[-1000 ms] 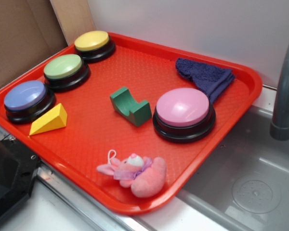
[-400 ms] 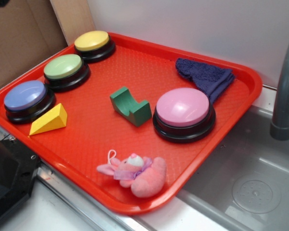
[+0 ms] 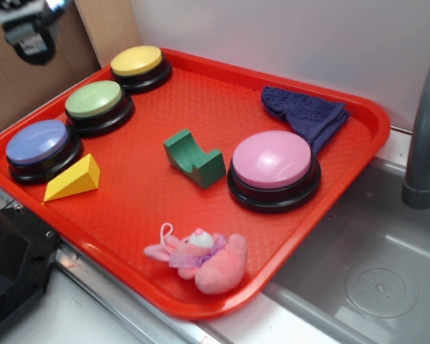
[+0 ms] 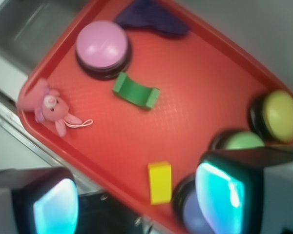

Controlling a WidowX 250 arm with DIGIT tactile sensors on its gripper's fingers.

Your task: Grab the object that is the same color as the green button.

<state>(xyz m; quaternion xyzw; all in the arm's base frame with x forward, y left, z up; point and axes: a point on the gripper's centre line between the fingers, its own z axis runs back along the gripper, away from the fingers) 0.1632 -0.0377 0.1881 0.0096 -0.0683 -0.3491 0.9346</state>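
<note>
Centrally on the red tray (image 3: pixel 330 193), the green block (image 3: pixel 193 158) lies untouched with open room around it, while the gripper (image 3: pixel 25 25), cropped at upper left, hides whether its fingers are parted.

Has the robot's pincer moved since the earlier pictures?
Yes. Absent one second ago, the pincer now shows at the top left, above the round pale green button.

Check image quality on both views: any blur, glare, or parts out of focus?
Exterior: sharp and evenly lit, soft sheen on the pink button; the pincer at top left is slightly motion-blurred. Wrist: whole frame soft; green block still readable, and the pincer fingers in the foreground are defocused with cyan glow.
</note>
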